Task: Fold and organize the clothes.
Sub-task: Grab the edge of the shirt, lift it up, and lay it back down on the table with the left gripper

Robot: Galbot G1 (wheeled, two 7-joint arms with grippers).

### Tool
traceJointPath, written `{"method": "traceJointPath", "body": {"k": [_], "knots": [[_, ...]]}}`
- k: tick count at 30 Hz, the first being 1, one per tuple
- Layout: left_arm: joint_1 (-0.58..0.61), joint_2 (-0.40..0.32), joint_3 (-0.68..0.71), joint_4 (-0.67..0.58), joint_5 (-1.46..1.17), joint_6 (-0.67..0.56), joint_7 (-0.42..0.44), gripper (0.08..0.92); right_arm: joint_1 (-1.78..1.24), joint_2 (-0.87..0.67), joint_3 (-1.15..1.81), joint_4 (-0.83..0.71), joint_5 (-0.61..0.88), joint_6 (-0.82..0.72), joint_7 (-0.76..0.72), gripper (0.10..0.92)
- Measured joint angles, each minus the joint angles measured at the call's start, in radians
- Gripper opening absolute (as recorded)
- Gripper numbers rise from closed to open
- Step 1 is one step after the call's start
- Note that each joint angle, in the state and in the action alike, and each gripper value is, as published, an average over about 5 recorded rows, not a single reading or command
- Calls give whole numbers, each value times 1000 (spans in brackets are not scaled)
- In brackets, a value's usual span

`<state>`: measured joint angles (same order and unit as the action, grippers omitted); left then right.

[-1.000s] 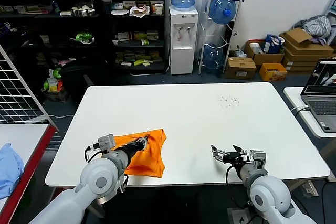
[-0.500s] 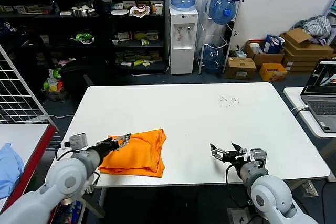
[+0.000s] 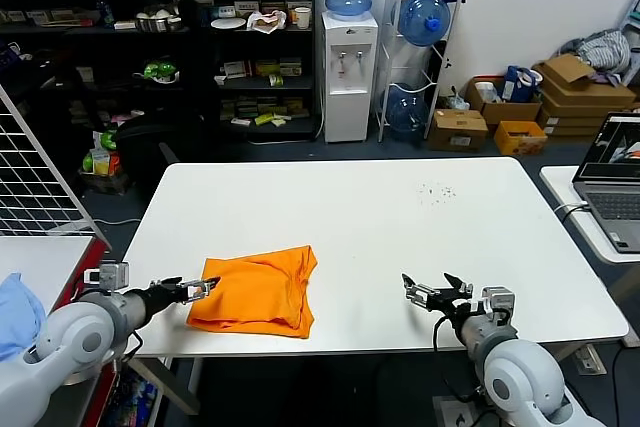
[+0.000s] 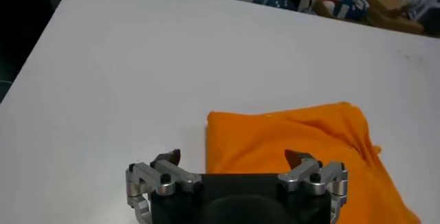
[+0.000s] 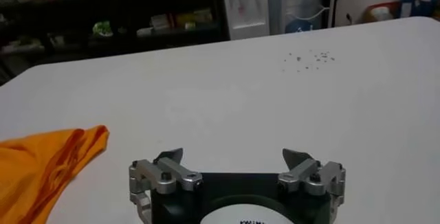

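The orange T-shirt (image 3: 258,292) lies folded into a compact rectangle near the front left of the white table (image 3: 400,227). No lettering or label shows. My left gripper (image 3: 199,288) is open and empty at the table's front left edge, just left of the shirt's edge. In the left wrist view the left gripper (image 4: 234,157) has its jaws wide apart, with the shirt (image 4: 302,150) just beyond them. My right gripper (image 3: 428,291) is open and empty above the table's front right. In the right wrist view the right gripper (image 5: 234,155) faces bare table, the shirt (image 5: 41,167) far to one side.
A light blue cloth (image 3: 15,322) lies on a side table at the far left, by a wire rack (image 3: 35,182). A laptop (image 3: 615,182) stands on a table at the right. Shelves, a water dispenser (image 3: 348,72) and boxes stand behind the table.
My left gripper has drawn back off the shirt to the left, to the table's front edge, and is open. The shirt stays folded. The right arm has not moved.
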<state>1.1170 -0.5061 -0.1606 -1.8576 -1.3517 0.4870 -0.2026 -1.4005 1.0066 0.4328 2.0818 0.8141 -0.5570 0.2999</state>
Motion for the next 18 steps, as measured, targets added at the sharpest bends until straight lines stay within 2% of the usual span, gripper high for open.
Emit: {"method": "traceJointPath", "body": {"k": [7,18], "knots": [[-24,-11,9,86,45,15,98,921,-15,0,11,5,0,0,0,921],[-39,-30,19,136,68,31,154,921,-20,9,13,2,-1,0,4,921]]}}
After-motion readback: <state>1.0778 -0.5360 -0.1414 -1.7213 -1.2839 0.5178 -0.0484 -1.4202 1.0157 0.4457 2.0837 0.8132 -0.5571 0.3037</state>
